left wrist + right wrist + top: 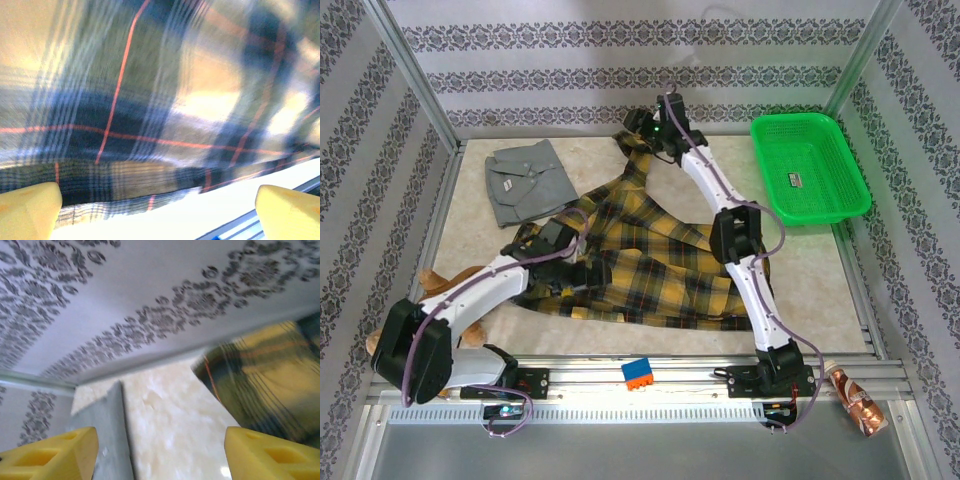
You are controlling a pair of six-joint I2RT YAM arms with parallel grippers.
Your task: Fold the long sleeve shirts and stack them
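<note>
I see left gripper (159, 212) jaws spread wide, empty, plaid shirt (650, 270) under it mid-frame. Right gripper (160, 452) jaws apart, empty. Grey shirt (525, 180) upper left.

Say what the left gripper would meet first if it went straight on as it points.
Most likely the plaid shirt, lying right ahead of the open left gripper in the wrist view. The picture is blurred, so the gap is hard to judge.

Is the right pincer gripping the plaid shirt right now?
No: the right pincer is open with nothing between its fingers, and the plaid shirt lies off to one side.
</note>
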